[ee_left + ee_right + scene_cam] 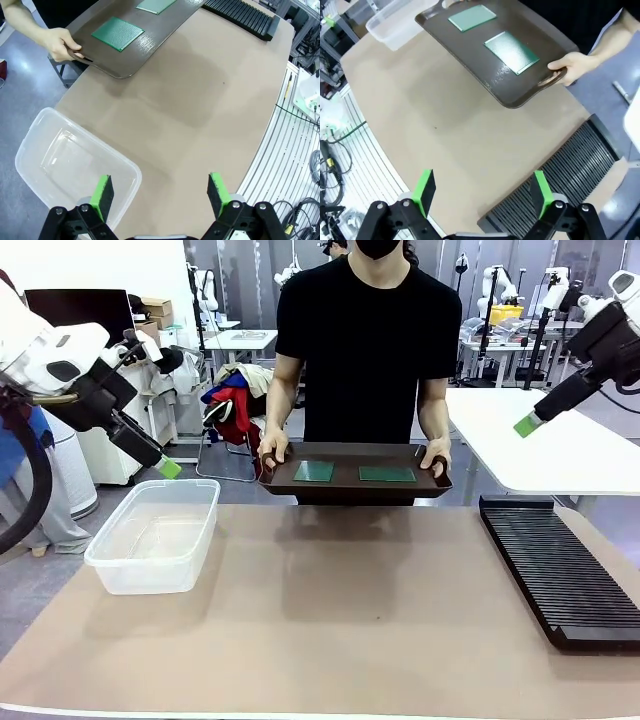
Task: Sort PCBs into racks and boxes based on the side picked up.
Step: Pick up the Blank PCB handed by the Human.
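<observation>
- My left gripper (160,194): wide open, empty, above the box (65,155) edge.
- My right gripper (482,191): wide open, empty, raised near the rack (570,155).
- Tray (345,472), held by a person (365,350): two PCBs (313,471) (387,474).

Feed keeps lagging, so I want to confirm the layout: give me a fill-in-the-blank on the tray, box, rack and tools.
1. Both PCBs lie on the brown tray, held by the ____.
2. The clear box is ____.
3. The black rack lies on the robot's ____ side.
4. The left tool and right tool are both ____.
Missing words: person; empty; right; open.
</observation>
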Available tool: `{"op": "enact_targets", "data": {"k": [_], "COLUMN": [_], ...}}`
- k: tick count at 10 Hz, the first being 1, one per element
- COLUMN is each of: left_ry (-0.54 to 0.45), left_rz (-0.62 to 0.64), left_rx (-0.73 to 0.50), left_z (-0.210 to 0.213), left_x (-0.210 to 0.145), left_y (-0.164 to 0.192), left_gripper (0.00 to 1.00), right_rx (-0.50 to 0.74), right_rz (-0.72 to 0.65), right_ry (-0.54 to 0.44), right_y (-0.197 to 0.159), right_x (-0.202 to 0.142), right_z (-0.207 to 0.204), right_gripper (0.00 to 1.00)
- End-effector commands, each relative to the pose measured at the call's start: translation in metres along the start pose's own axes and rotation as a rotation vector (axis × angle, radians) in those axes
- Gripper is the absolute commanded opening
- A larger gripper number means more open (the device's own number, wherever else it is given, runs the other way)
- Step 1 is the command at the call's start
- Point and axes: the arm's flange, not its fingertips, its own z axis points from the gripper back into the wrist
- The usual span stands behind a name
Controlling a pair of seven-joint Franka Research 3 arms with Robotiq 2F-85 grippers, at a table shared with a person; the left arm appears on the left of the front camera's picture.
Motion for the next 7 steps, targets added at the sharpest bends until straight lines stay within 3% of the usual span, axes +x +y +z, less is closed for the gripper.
{"op": "enact_targets", "data": {"k": [1, 3, 4, 7], "left_ry": [0.002, 0.002, -0.045, -0.148], "left_rz": [-0.008, -0.004, 0.035, 0.049], "left_rx": [-0.013, -0.001, -0.044, -0.128], "left_z": [-0.002, -0.001, -0.011, -0.009], "left_x": [0.002, 0.001, 0.002, -0.001], "left_y": [-0.003, -0.002, 0.015, 0.04], "left_gripper": [1.0, 1.0, 1.0, 1.0], "right_rx": [0.056, 0.012, 0.117, 0.192], "right_rz": [0.018, 0.007, 0.043, 0.073], "right_ry": [0.037, 0.015, -0.019, -0.093], "right_y": [0.012, 0.004, -0.02, -0.065], "right_x": [0.002, 0.0, -0.006, -0.04], "right_z": [-0.006, -0.002, -0.003, -0.002], "right_gripper": [1.0, 1.0, 1.0, 1.0]}}
